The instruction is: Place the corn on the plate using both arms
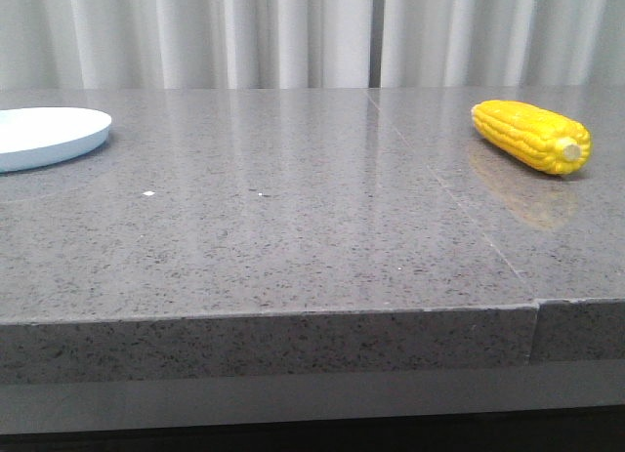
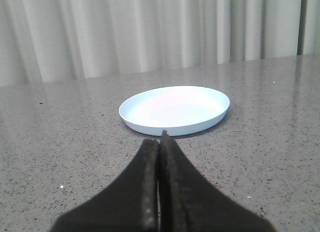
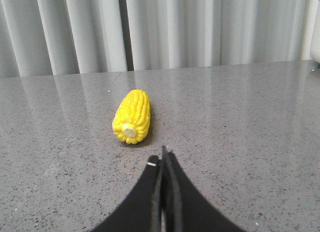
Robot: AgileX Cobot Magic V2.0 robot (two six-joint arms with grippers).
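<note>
The yellow corn point(image 1: 530, 135) lies on the grey table at the right, its pale cut stem end toward the camera. It also shows in the right wrist view point(image 3: 132, 116), a short way beyond my right gripper point(image 3: 162, 157), which is shut and empty. The pale blue-white plate point(image 1: 44, 136) sits at the table's far left, cut by the frame edge. In the left wrist view the plate point(image 2: 174, 109) lies just beyond my left gripper point(image 2: 161, 140), which is shut and empty. Neither arm shows in the front view.
The grey speckled stone table point(image 1: 293, 237) has a seam point(image 1: 459, 213) running back on the right side and a front edge near the camera. Pale curtains point(image 1: 293, 32) hang behind the table. A white object's edge point(image 3: 316, 41) shows at the far side.
</note>
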